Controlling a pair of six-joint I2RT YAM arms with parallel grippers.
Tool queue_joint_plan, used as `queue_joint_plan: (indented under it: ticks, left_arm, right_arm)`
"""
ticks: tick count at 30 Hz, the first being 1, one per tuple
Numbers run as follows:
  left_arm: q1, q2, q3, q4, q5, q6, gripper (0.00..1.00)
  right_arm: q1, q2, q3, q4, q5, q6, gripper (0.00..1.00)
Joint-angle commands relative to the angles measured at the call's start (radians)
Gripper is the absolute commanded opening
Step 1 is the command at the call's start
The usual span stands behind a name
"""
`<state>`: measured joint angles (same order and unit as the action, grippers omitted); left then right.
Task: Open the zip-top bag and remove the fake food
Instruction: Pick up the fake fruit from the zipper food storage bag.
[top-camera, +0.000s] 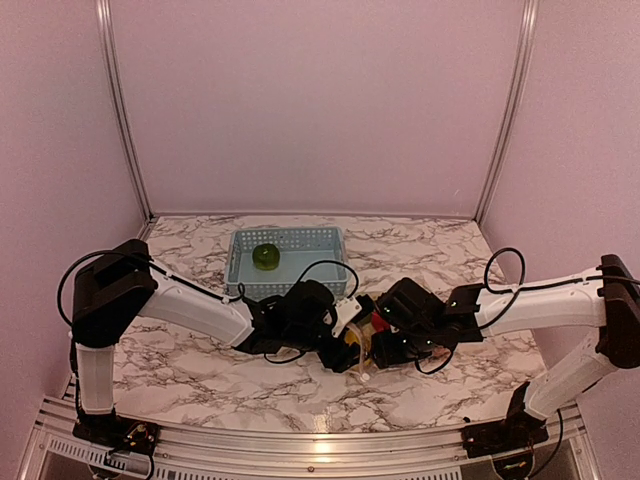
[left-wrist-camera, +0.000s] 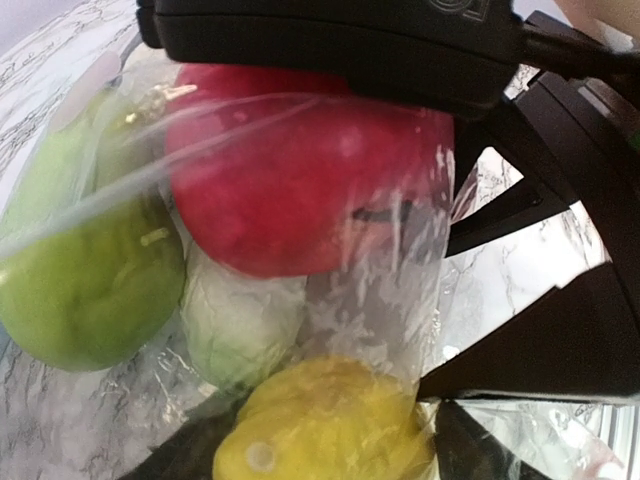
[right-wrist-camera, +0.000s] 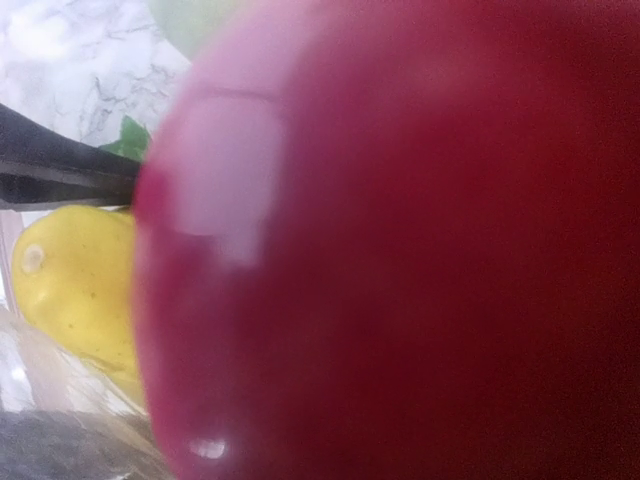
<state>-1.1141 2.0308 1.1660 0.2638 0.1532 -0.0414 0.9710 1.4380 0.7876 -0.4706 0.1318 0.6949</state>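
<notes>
Red apple (right-wrist-camera: 400, 250) fills the right wrist view, inside the zip-top bag (top-camera: 362, 352) with the other fake food (left-wrist-camera: 320, 425), just beside the blue basket (top-camera: 240, 268), on its arm-base side. Left hand (top-camera: 338, 335) and right hand (top-camera: 388, 335) meet at the bag; whether these 2 are spread or pinching cannot be told.

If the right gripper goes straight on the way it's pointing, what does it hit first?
The right gripper would likely meet the red apple first; it fills the wrist view, though exact depth is unclear.
</notes>
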Motion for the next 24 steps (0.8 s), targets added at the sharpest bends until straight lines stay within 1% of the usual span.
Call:
queue_joint_plan:
  ticks: [1,6,11,19,24]
  left_arm:
    - [-0.007,0.037,0.034,-0.041,-0.023,-0.006,0.74]
    - [-0.007,0.055,0.043,-0.061,-0.05,-0.003,0.73]
    - [-0.007,0.059,0.042,-0.066,-0.063,0.005,0.67]
    - [-0.007,0.012,0.023,-0.054,-0.061,0.011,0.46]
    - [-0.007,-0.021,0.003,-0.034,-0.057,0.012,0.38]
  right_arm:
    - [-0.002,0.014,0.026,0.011,0.004,0.0,0.6]
    - [-0.001,0.007,0.024,0.0,0.017,0.007,0.6]
    - [-0.003,-0.002,0.025,-0.009,0.03,0.019,0.61]
    - [-0.011,-0.062,0.034,-0.032,0.071,0.038,0.61]
    - [-0.011,-0.087,0.046,-0.06,0.1,0.044,0.61]
